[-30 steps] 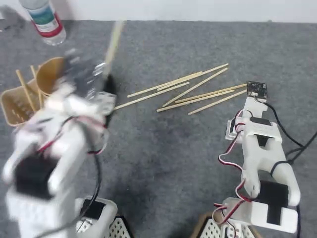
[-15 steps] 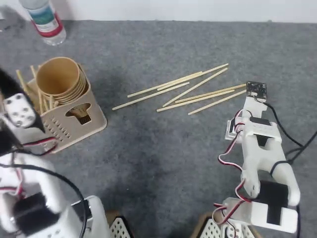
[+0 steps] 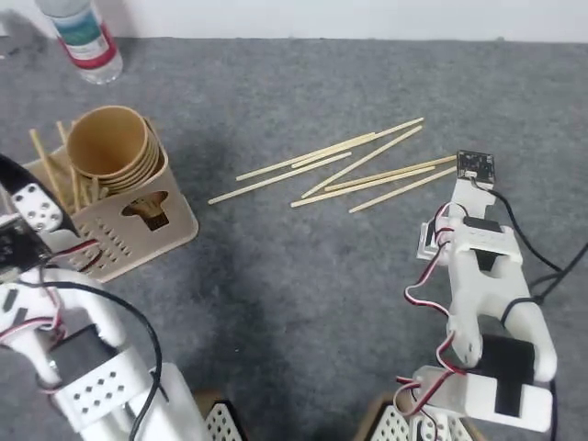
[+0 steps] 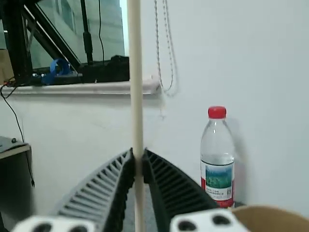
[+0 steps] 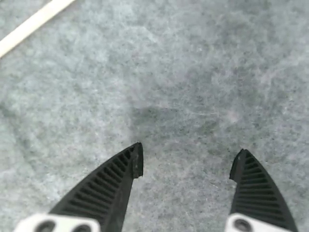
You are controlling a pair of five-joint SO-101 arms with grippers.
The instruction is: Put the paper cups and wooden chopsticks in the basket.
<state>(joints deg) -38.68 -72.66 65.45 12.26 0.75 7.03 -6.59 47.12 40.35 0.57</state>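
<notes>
Fingers [image 4: 106, 188] of the left gripper [image 4: 138, 166] are clamped on a wooden chopstick [image 4: 136, 87] that stands upright between them, with a water bottle [image 4: 217, 159] beyond. The left arm [image 3: 87, 390] is at the counter's [image 3: 303, 294] left edge, just beside the basket [image 3: 138, 234], which holds stacked paper cups [image 3: 108, 142] and several chopsticks [image 3: 43, 161]. The right gripper's [image 5: 186, 162] fingers are spread wide, holding nothing, above bare counter. The right arm [image 3: 482, 276] stretches toward the loose chopsticks [image 3: 312, 155] lying mid-counter.
</notes>
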